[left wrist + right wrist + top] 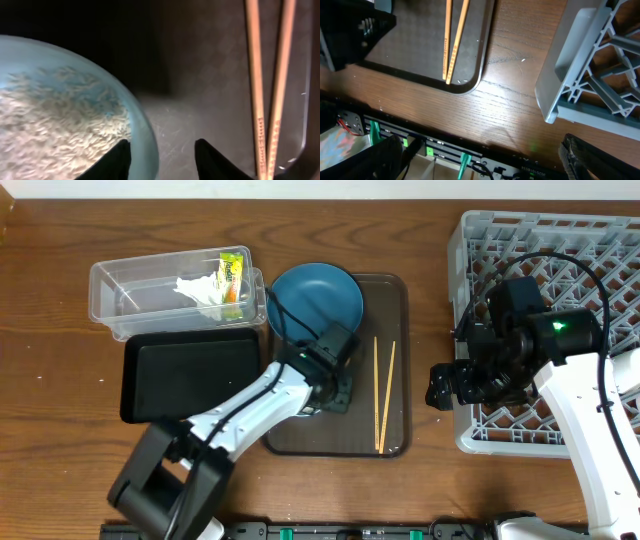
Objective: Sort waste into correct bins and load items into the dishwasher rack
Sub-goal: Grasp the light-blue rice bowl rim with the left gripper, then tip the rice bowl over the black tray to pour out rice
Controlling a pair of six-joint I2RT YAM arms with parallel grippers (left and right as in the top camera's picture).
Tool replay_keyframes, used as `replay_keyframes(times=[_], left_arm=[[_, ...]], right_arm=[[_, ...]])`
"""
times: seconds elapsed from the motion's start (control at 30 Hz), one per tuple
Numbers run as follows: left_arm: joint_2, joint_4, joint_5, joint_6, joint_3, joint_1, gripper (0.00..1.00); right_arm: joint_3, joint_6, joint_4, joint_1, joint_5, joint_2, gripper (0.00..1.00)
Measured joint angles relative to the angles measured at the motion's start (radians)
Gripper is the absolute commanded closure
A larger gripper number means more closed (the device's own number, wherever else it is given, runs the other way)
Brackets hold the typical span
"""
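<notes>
My left gripper [335, 392] is low over the brown serving tray, open, and straddles the rim of the light blue bowl [145, 125]. One finger is over the rice grains [55, 120] inside it, the other is outside and clear of the rim [162, 150]. Two wooden chopsticks [383, 392] lie on the tray just to the right, and show in the left wrist view [265, 100] and right wrist view [452, 40]. The blue bowl-plate [318, 298] sits at the tray's far end. My right gripper [445, 385] is open and empty [480, 150] between tray and dishwasher rack [560, 240]. The cups are out of view.
The clear tub [130, 290] at far left holds crumpled tissue [200, 292] and the yellow-green wrapper [233, 278]. The black tray [190, 375] lies in front of it. The brown serving tray [395, 435] has a raised rim. The rack's corner [580, 65] is close to my right gripper.
</notes>
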Motion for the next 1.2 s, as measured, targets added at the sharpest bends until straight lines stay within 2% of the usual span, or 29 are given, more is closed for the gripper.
replay_keyframes(times=[0.23,0.43,0.67,0.9,1.2], left_arm=[[0.043,0.007,-0.012,-0.002,0.0,-0.022,0.94],[0.017,-0.011,-0.039,0.003,0.006,-0.022,0.94],[-0.085,-0.11,-0.025,0.003,0.018,0.013,0.94],[-0.273,-0.182,0.095,0.049,0.018,0.208,0.94],[-0.295,-0.188,0.506,0.248,0.018,0.612,0.94]], right_arm=[[0.0,0.0,-0.001,0.0,0.0,0.0,0.01],[0.0,0.0,-0.005,0.0,0.0,0.0,0.01],[0.0,0.0,-0.006,0.0,0.0,0.0,0.01],[0.0,0.0,-0.006,0.0,0.0,0.0,0.01],[0.0,0.0,-0.006,0.0,0.0,0.0,0.01]])
